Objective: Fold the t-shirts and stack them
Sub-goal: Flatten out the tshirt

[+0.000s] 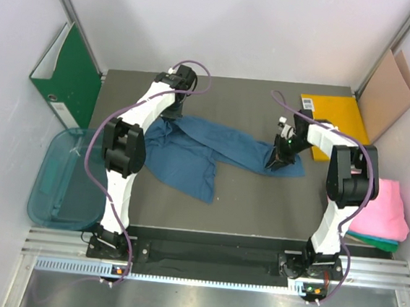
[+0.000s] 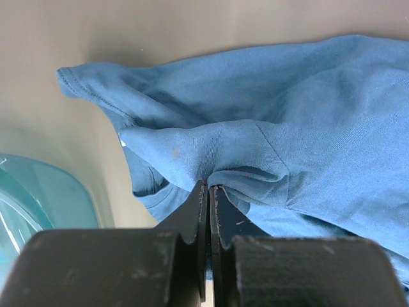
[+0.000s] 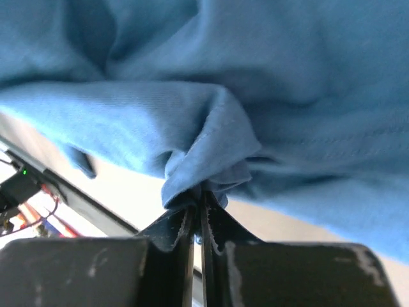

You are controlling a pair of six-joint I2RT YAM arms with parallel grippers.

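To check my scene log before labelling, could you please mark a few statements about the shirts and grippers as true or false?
1. The left gripper and the right gripper are both shut on the blue t-shirt. True.
2. The pink t-shirt lies under the teal-green t-shirt. False: the pink one lies on top.
3. The blue t-shirt is folded into a neat rectangle. False: it lies rumpled and unfolded between the grippers.
4. The green binder stands at the table's left side. True.
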